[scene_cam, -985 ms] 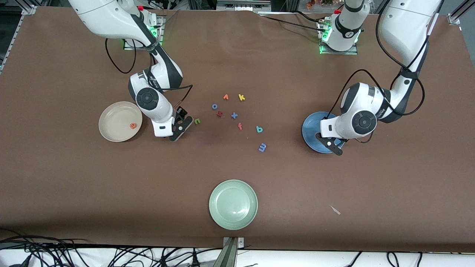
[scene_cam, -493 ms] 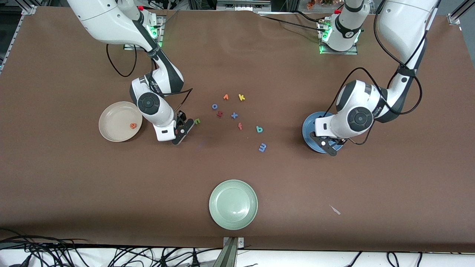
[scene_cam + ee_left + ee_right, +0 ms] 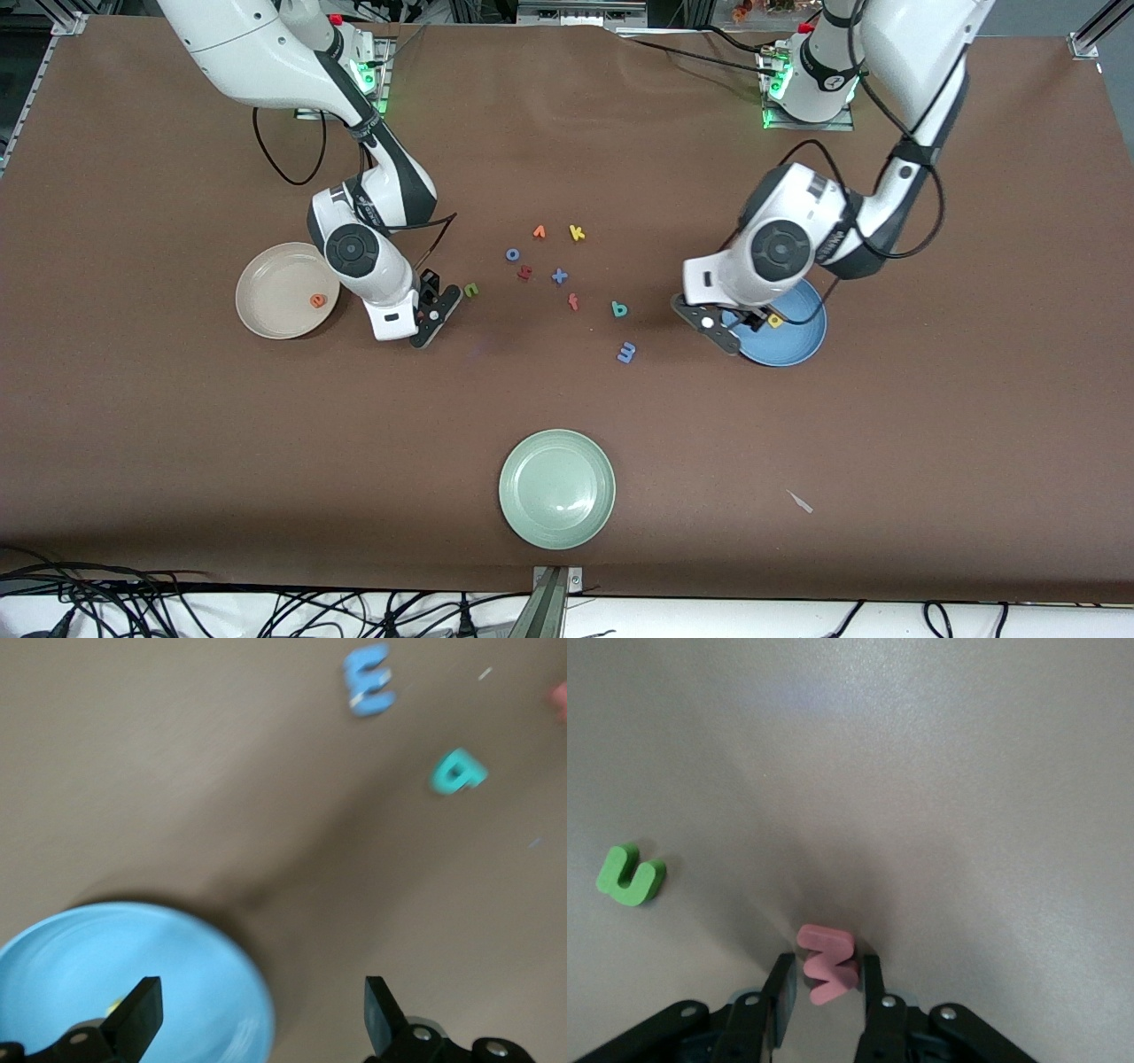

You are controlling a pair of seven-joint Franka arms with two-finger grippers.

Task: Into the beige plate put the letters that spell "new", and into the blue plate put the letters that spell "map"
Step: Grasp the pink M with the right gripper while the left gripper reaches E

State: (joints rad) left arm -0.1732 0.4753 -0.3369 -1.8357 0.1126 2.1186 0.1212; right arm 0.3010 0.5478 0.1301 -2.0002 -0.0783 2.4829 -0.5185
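Salmon-pink foam "w" (image 3: 827,963) sits between right gripper's closing fingers on the brown table (image 3: 266,425); left gripper (image 3: 257,1014) gapes empty over blue plate's (image 3: 177,974) rim.

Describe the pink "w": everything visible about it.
The pink "w" is a small, thick salmon-pink letter, foam by the look of it, matte with flat faces and square-cut edges. It sits between the right gripper's two black fingers, which are still closing in on it. It is low at the brown table; whether it still rests on it cannot be told. The green "n" lies apart from it on the table.
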